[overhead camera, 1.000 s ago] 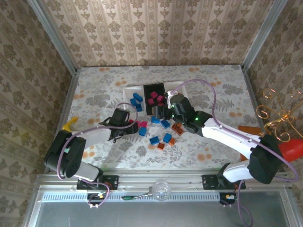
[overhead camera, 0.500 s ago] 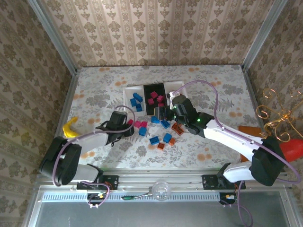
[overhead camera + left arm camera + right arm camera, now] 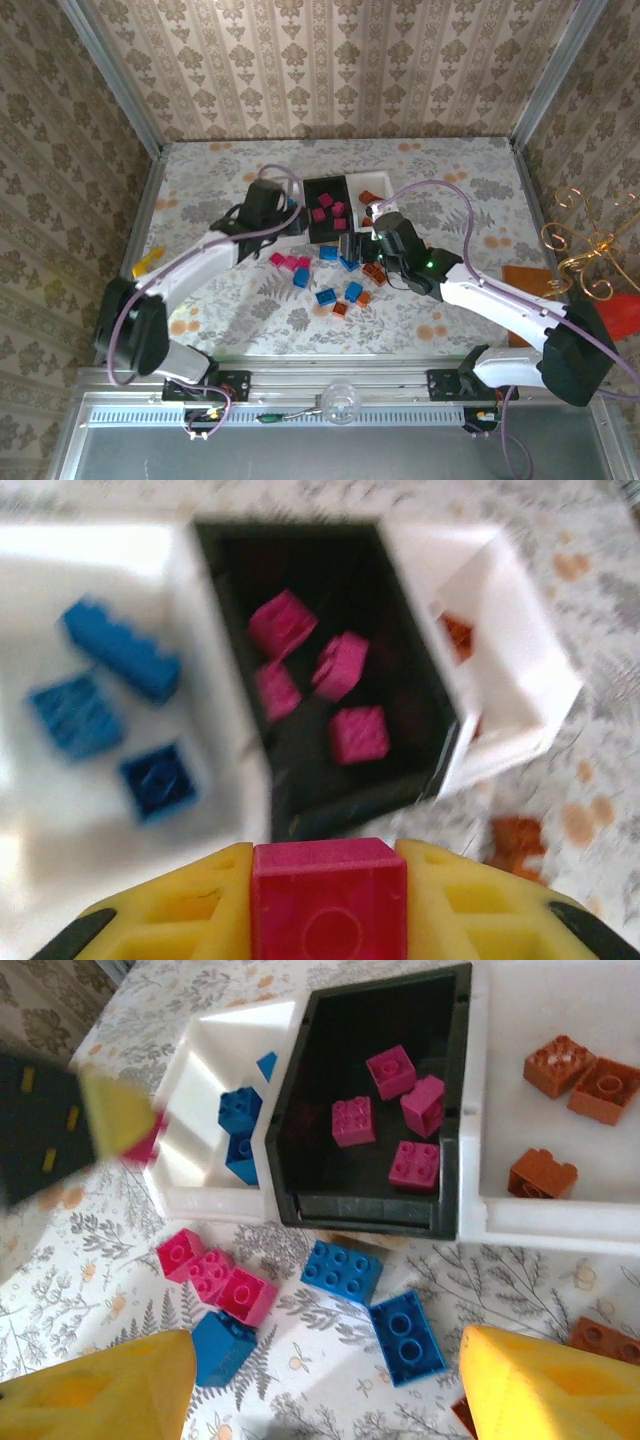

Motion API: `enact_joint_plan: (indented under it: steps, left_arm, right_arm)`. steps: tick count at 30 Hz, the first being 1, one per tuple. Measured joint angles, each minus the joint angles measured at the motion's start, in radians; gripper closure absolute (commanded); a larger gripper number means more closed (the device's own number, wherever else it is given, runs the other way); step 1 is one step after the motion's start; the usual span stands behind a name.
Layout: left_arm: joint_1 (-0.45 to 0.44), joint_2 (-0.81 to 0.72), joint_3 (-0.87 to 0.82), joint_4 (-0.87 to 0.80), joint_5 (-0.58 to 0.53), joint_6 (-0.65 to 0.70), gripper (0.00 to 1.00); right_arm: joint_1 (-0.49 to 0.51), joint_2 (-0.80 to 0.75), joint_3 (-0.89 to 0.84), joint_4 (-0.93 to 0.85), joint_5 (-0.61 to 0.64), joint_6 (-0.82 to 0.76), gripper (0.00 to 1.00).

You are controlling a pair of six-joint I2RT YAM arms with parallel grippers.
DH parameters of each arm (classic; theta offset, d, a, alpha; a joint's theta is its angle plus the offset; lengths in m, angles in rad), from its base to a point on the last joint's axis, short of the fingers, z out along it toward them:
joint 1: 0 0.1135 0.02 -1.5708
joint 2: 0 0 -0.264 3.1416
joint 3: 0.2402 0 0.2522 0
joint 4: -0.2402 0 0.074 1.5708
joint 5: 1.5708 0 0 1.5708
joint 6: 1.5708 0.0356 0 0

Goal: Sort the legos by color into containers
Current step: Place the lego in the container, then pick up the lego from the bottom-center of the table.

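Left gripper (image 3: 328, 920) is clamped on a pink brick (image 3: 328, 880) — held just short of the black tray (image 3: 290, 570) ahead and below. Delivery is in hand; next the brick must be brought over that tray and released. Right gripper (image 3: 320, 1385) is spread empty above loose bricks (image 3: 342, 1270).

A floral-patterned desk (image 3: 450, 170) sits between wallpapered walls (image 3: 330, 70). A yellow banana toy (image 3: 147, 263) lies at the desk's left edge, a flat brown board (image 3: 527, 275) at its right edge.
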Motion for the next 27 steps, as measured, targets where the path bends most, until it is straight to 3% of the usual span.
enact_joint_plan:
  steps: [7,14,20,27]
  left_arm:
    - [-0.006,0.344,0.359,-0.033,0.026,0.044,0.62]
    - [-0.006,0.521,0.537,-0.098,0.034,0.059,0.39]
    - [-0.02,0.468,0.523,-0.092,0.045,0.062,0.21]
    - [-0.075,0.117,0.206,0.032,0.052,0.052,0.08]
  right_arm:
    - [-0.001,-0.055,-0.074,-0.037,0.018,0.023,0.28]
    - [-0.001,-0.084,-0.141,-0.06,0.019,0.058,0.27]
    - [-0.001,-0.076,-0.202,-0.073,0.015,0.106,0.26]
    - [0.002,0.0,-0.23,-0.071,-0.017,0.158,0.28]
